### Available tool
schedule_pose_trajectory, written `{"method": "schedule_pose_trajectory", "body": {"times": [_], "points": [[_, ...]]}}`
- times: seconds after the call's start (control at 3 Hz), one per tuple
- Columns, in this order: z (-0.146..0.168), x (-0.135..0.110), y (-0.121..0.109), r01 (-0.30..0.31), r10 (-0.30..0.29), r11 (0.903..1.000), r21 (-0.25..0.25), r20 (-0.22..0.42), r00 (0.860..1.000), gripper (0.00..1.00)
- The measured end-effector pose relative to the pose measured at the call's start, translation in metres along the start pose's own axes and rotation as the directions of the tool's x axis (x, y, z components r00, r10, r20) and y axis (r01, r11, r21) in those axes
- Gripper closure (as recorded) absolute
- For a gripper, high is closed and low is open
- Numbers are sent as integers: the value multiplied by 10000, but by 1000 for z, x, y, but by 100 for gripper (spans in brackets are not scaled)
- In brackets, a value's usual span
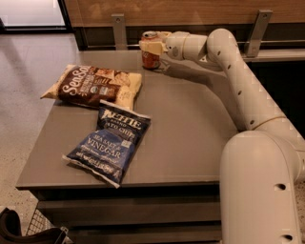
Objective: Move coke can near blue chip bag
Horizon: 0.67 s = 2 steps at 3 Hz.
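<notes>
Grey and matte, the desk (190,133) in front of you is a flat slab with square edges, and three things are on it. Your hand (148,46) is at the far edge, just under the wood-panelled wall (190,12). It is clamped on the coke can (150,60), with one cream finger (153,46) lying across the can's front. The can is a small upright cylinder, red-orange and glossy with a silver top. From here it looks to be standing on the desk, though you cannot be sure its base touches. Its lettering is too small to read.

The smooth cream arm (238,81) runs from the hand back along the right side of the desk.

The blue chip bag (110,143) lies flat near the front left, well apart from the can. It is dark blue crinkly film, sealed, with white "Kettle" and "Sea Salt & Vinegar" printed on it. Just behind it, and touching or slightly under its top edge, lies the brown bag (95,86). This one is brown and cream, creased, also sealed, and its white lettering starts "Sens".
</notes>
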State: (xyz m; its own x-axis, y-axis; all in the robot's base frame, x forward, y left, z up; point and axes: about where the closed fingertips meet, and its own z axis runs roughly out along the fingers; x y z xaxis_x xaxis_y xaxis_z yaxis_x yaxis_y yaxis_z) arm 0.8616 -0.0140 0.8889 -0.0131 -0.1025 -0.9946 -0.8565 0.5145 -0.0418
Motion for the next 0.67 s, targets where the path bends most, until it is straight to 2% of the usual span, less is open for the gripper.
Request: {"method": "schedule_pose_trajectory", "body": {"times": [0.67], "points": [[-1, -7, 0, 1, -1, 10000, 6, -3, 10000, 100]]}}
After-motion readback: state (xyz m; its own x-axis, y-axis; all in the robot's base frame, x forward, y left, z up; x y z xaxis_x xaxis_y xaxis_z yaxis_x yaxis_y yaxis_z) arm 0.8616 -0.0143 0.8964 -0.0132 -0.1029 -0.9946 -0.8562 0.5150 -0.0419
